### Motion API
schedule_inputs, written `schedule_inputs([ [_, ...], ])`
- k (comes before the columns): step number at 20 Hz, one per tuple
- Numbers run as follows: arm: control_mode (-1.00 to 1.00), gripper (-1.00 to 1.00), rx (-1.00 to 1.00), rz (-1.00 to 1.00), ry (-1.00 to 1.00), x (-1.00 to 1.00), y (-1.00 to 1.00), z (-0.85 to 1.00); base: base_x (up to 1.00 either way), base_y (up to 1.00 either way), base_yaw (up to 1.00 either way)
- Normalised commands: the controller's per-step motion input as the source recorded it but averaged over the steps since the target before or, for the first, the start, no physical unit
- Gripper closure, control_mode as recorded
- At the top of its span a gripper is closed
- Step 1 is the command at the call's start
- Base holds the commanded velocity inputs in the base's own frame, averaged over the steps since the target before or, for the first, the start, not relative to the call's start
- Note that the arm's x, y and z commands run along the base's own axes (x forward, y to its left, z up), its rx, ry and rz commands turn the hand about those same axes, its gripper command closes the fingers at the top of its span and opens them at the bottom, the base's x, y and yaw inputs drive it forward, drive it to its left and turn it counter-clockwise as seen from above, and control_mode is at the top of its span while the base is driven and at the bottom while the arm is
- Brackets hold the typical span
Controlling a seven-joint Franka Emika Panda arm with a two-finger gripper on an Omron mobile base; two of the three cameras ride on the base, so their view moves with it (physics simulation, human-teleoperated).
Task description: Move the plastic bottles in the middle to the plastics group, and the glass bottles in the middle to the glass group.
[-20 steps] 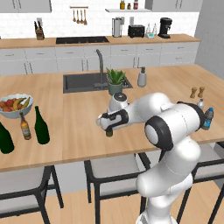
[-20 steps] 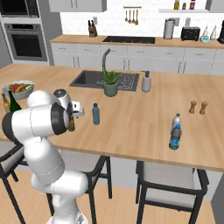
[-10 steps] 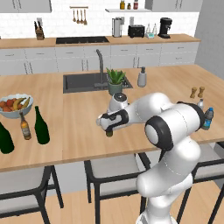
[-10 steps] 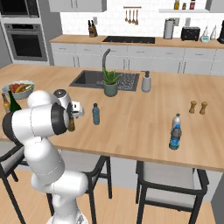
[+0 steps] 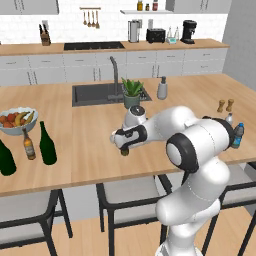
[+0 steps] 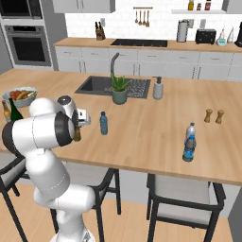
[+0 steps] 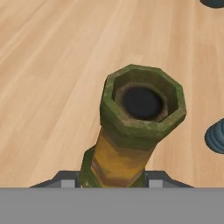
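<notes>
My gripper [image 7: 112, 181] is shut on the neck of the short amber-brown beer bottle [image 7: 131, 131], whose open mouth and yellowish label I see from above. The bottle [image 5: 125, 151] stands on the island under my hand [image 5: 125, 141], near the front edge. The small slim blue plastic bottle [image 6: 103, 123] stands just right of it, its cap [image 7: 216, 138] at the hand view's right edge. The plastics group [image 6: 189, 142] stands far right. At the far left are the wide green bottle [image 5: 5, 159], a brown beer bottle [image 5: 29, 145] and the tall slim green wine bottle [image 5: 47, 144].
A fruit bowl [image 5: 17, 120] sits behind the left bottles. The sink [image 5: 95, 93], a potted plant [image 5: 132, 93] and a soap dispenser [image 5: 162, 89] are at the island's far side. Two pepper mills [image 5: 225, 105] stand right. Stools [image 5: 132, 191] are below the front edge.
The jaws have closed on the beer bottle's neck. The arm and the bottles have otherwise stayed in place.
</notes>
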Motion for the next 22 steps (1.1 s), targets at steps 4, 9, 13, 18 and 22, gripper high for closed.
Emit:
schedule_inputs([
  [4, -1.0, 1.0, 0.0, 0.12, 0.0, 0.0, 0.6, 0.46, 0.0, 0.0, 0.0],
  [9, -1.0, 1.0, 0.0, 0.22, 0.04, 0.01, 0.87, 0.57, 0.0, 0.0, 0.0],
  [13, -1.0, 1.0, 0.0, 0.19, 0.05, 0.02, 0.87, 0.33, 0.0, 0.0, 0.0],
  [18, -1.0, 1.0, 0.0, 0.22, -0.01, -0.08, 0.44, -0.03, 0.0, 0.0, 0.0],
  [22, -1.0, 1.0, 0.02, 0.32, -0.05, -0.07, 0.28, -0.31, 0.0, 0.0, 0.0],
])
